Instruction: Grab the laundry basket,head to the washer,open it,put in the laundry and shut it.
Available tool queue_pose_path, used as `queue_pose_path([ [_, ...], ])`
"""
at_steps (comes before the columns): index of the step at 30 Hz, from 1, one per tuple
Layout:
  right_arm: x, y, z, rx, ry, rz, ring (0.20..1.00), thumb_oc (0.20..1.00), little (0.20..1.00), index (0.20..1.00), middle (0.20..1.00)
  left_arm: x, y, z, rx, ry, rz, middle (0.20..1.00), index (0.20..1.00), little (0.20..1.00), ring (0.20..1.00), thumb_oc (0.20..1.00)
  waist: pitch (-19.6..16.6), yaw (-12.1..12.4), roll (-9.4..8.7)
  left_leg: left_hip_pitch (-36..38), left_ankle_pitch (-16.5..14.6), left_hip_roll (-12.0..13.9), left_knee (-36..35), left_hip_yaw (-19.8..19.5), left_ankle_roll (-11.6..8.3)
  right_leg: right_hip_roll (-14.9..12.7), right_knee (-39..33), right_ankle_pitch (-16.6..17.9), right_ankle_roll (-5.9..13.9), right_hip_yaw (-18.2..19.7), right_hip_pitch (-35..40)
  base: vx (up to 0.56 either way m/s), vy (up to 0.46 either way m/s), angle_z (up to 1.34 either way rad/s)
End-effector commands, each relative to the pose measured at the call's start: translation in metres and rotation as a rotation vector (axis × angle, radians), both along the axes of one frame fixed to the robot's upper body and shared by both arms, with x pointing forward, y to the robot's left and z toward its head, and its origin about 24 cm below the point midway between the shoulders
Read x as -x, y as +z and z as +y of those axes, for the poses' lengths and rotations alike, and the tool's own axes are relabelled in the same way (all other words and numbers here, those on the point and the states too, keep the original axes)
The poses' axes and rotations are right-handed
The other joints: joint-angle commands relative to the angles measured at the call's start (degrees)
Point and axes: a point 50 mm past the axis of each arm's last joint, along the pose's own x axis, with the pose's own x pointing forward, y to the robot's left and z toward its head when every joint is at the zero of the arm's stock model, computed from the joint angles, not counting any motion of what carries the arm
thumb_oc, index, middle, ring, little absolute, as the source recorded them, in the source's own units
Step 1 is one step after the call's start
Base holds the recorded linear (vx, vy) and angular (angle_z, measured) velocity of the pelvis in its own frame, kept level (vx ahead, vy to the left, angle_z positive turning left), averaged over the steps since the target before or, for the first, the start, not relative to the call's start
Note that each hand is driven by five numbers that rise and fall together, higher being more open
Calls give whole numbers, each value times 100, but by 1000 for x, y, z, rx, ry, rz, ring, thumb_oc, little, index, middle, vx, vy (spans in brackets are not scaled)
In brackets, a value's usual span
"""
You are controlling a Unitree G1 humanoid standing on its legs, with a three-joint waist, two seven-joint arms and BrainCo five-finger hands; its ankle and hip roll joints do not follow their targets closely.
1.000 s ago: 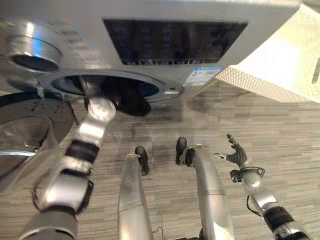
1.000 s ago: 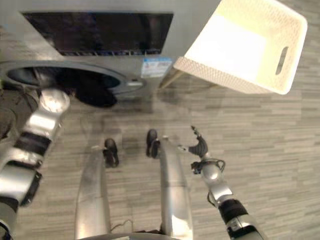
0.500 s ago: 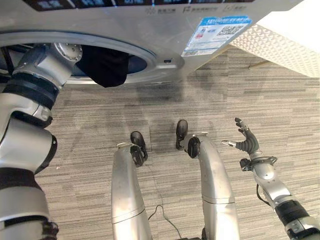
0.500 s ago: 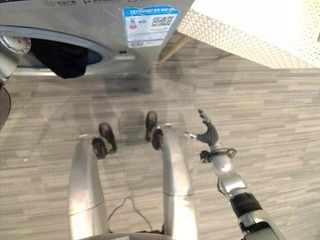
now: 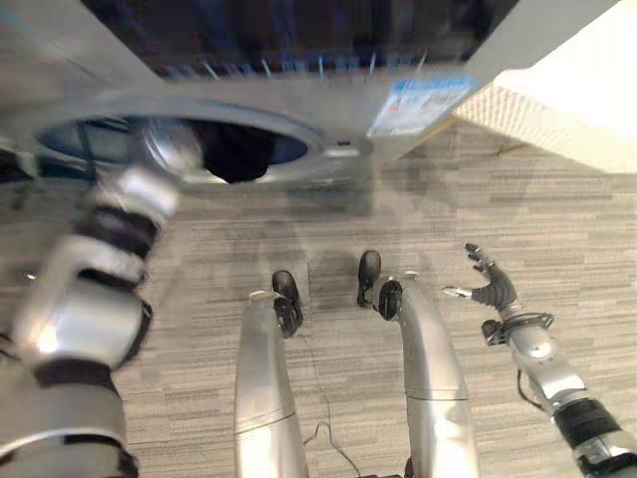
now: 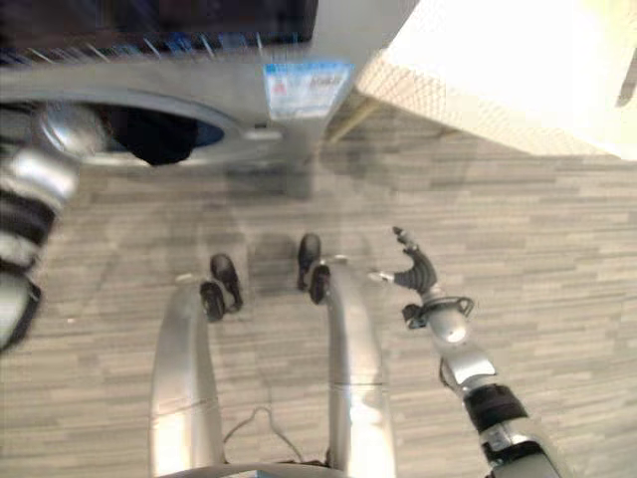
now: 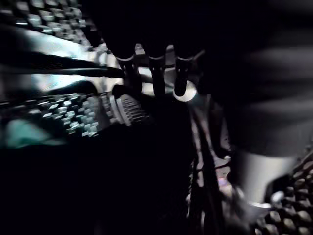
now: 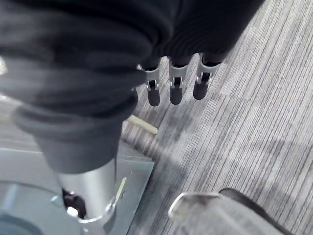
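Dark laundry hangs from the washer opening beside the left hand.

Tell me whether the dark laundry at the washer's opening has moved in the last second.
Yes. It hung below the opening's lower rim; now the dark laundry barely reaches that rim, drawn into the washer.

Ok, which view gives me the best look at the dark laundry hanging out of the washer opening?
The left eye view: the dark laundry hangs over the washer opening's rim, beside the left arm. The right eye view shows it about as large, near the edge. The left wrist view is too dark to tell cloth from drum.
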Motion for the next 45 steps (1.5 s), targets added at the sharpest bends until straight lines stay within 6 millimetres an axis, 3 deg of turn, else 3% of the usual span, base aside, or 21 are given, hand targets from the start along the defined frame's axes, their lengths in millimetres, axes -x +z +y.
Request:
queue_pose_path([
  [1, 21, -25, -16, 125, -63, 96, 1000, 1000, 1000, 1000, 1000, 8, -49, -4, 185, -37, 95, 1000, 1000, 1000, 1000, 1000, -529, -1, 218, 816, -25, -57, -778, -126, 262, -20, -1486, 454, 673, 38, 947, -65, 34, 25],
  [2, 22, -26, -16, 128, -61, 98, 1000, 1000, 1000, 1000, 1000, 9, -50, -4, 187, -35, 98, 1000, 1000, 1000, 1000, 1000, -509, -15, 216, 884, -8, -63, -826, -116, 263, -21, -1523, 468, 676, 43, 1006, -41, 18, 29],
  [3, 25, -34, -16, 137, -81, 137, 1000, 1000, 1000, 1000, 1000, 21, -82, -9, 287, -56, 165, 1000, 1000, 1000, 1000, 1000, -486, 47, 189, 1311, 78, -134, -1192, -79, 259, -43, -1819, 544, 711, 29, 1386, 6, 54, 32],
  [4, 30, -47, -17, 156, -100, 200, 1000, 1000, 1000, 1000, 1000, 43, -132, -18, 381, -67, 294, 1000, 1000, 1000, 1000, 1000, -468, 133, 149, 1998, 175, -243, -1771, -2, 270, -42, -2324, 678, 758, 44, 1993, 6, 53, 27],
  [5, 30, -48, -17, 157, -99, 201, 1000, 1000, 1000, 1000, 1000, 44, -133, -17, 382, -66, 295, 1000, 1000, 1000, 1000, 1000, -427, 128, 138, 2088, 196, -250, -1829, 10, 270, -43, -2365, 694, 761, 50, 2071, 29, 73, 16],
  [8, 40, -64, -23, 197, -132, 289, 1000, 1000, 1000, 1000, 1000, 84, -194, -18, 497, -31, 474, 1000, 1000, 1000, 1000, 1000, -342, 254, 92, 3230, 415, -461, -2791, 79, 279, -42, -3197, 923, 842, 18, 3152, 71, 68, 7],
  [10, 62, -87, -35, 220, -180, 412, 1000, 1000, 1000, 1000, 1000, 135, -247, -8, 540, 54, 666, 1000, 1000, 1000, 1000, 1000, -341, 383, 22, 4455, 851, -662, -3910, 154, 307, -27, -4293, 1332, 911, -43, 4412, 113, 112, 0],
  [14, 88, -108, -47, 221, -231, 536, 1000, 1000, 1000, 1000, 1000, 181, -282, 7, 564, 161, 814, 1000, 1000, 1000, 1000, 1000, -578, 487, 18, 5621, 1099, -762, -4961, 261, 269, 1, -5277, 1618, 1130, -77, 5574, 122, 126, -11],
  [15, 102, -115, -54, 233, -240, 588, 1000, 1000, 1000, 1000, 1000, 205, -298, 12, 560, 200, 906, 1000, 1000, 1000, 1000, 1000, -829, 541, 54, 6198, 1168, -828, -5443, 360, 311, -3, -5585, 1727, 1257, -96, 6002, 129, 187, -24],
  [19, 106, -120, -57, 237, -254, 625, 1000, 1000, 1000, 1000, 1000, 209, -305, 16, 516, 222, 948, 1000, 1000, 1000, 1000, 1000, -818, 496, 101, 6346, 1396, -856, -5685, 327, 343, 20, -5266, 1840, 1402, 110, 5870, -74, 100, -28],
  [21, 110, -123, -55, 213, -268, 645, 1000, 1000, 1000, 1000, 1000, 201, -302, 17, 481, 214, 944, 1000, 1000, 1000, 1000, 1000, -784, 458, 184, 6224, 1594, -785, -5669, 260, 367, 306, -4665, 1461, 1367, 435, 5840, -243, 46, 0],
  [24, 121, -132, -47, 186, -258, 684, 1000, 1000, 1000, 1000, 1000, 197, -300, 16, 470, 198, 938, 1000, 1000, 1000, 1000, 1000, -1002, 580, 234, 6134, 1857, -695, -5806, 180, 336, 632, -3744, 812, 1186, 453, 6411, -220, -23, 39],
  [27, 124, -137, -41, 162, -255, 702, 1000, 1000, 1000, 1000, 1000, 199, -297, 17, 465, 195, 923, 1000, 1000, 1000, 1000, 1000, -1154, 842, 73, 5792, 2206, -735, -5890, 204, 190, 766, -4813, 481, 974, 465, 7059, -190, -121, 45],
  [28, 124, -137, -41, 162, -255, 702, 1000, 1000, 1000, 1000, 1000, 199, -297, 17, 465, 195, 923, 1000, 1000, 1000, 1000, 1000, -1153, 841, 73, 5792, 2206, -735, -5890, 203, 190, 766, -4815, 481, 974, 464, 7060, -282, -126, -12],
  [29, 120, -134, -42, 147, -272, 684, 1000, 1000, 1000, 1000, 1000, 196, -293, 16, 461, 179, 906, 1000, 1000, 1000, 1000, 1000, -1158, 918, 64, 5387, 2518, -736, -5820, 157, 43, 922, -5385, 476, 834, 679, 7130, -184, -76, -21],
  [32, 120, -133, -45, 154, -280, 684, 1000, 1000, 1000, 1000, 1000, 195, -290, 16, 470, 172, 890, 1000, 1000, 1000, 1000, 1000, -1110, 962, 138, 5104, 2708, -724, -5791, 64, -113, 1005, -5718, 609, 773, 676, 7109, -283, -62, 25],
  [35, 116, -130, -51, 172, -291, 673, 1000, 1000, 1000, 1000, 1000, 184, -283, 16, 451, 151, 861, 1000, 1000, 1000, 1000, 1000, -987, 937, 146, 4966, 2470, -845, -5442, -198, -139, 878, -5840, 807, 770, 547, 6999, -261, 47, 40],
  [36, 114, -129, -51, 174, -285, 663, 1000, 1000, 1000, 1000, 1000, 175, -276, 20, 405, 143, 833, 1000, 1000, 1000, 1000, 1000, -980, 862, 49, 5140, 2099, -945, -5103, -349, -80, 686, -5854, 956, 816, 471, 6955, -104, 62, 35],
  [39, 118, -130, -53, 184, -276, 677, 1000, 1000, 1000, 1000, 1000, 166, -266, 21, 353, 130, 790, 1000, 1000, 1000, 1000, 1000, -1074, 782, 102, 5367, 1994, -952, -5238, -603, -41, 664, -5842, 989, 864, 425, 6868, -23, 116, 7],
  [40, 121, -131, -56, 192, -282, 687, 1000, 1000, 1000, 1000, 1000, 158, -257, 24, 284, 125, 762, 1000, 1000, 1000, 1000, 1000, -1180, 724, 172, 5632, 2001, -920, -5658, -653, 6, 690, -5757, 935, 863, 385, 6847, 103, 176, 19],
  [45, 126, -131, -63, 217, -280, 701, 1000, 1000, 1000, 1000, 1000, 132, -222, 43, 27, 139, 653, 1000, 1000, 1000, 1000, 1000, -1377, 599, 196, 5986, 2013, -950, -6061, -681, 99, 649, -5583, 865, 944, 425, 6826, 102, 137, 5],
])
